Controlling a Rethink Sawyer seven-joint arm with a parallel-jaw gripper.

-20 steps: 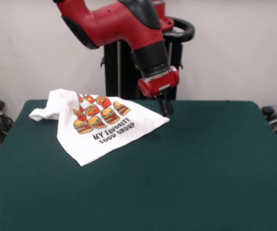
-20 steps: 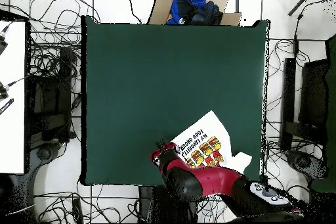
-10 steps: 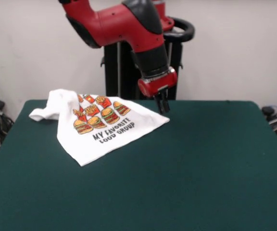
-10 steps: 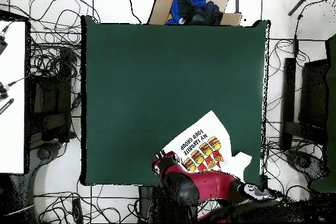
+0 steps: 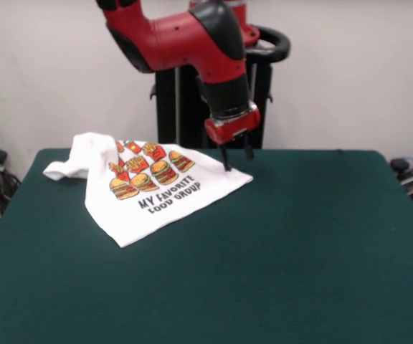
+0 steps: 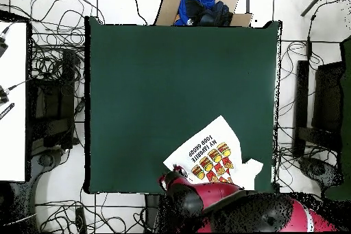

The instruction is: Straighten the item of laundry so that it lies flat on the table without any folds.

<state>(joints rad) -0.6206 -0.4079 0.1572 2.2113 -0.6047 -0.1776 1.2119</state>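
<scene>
Shirt (image 5: 149,188) is seen folded near the table's (image 5: 300,258) back-left in the front view, long axis running diagonally, print text rising rightward. Gripper (image 5: 236,159) is held spread, empty, above the shirt's right corner. Only overhead is a cardboard box (image 6: 201,3) shown.

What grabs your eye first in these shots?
The big red and black arm coming down from above, its open gripper hanging just over one corner of a white T-shirt. The shirt, printed with burgers and fries, lies partly folded near the far left corner of the dark green table in the front view, one end bunched up. In the overhead view, a cardboard box with blue cloth sits beyond the table's top edge.
</scene>
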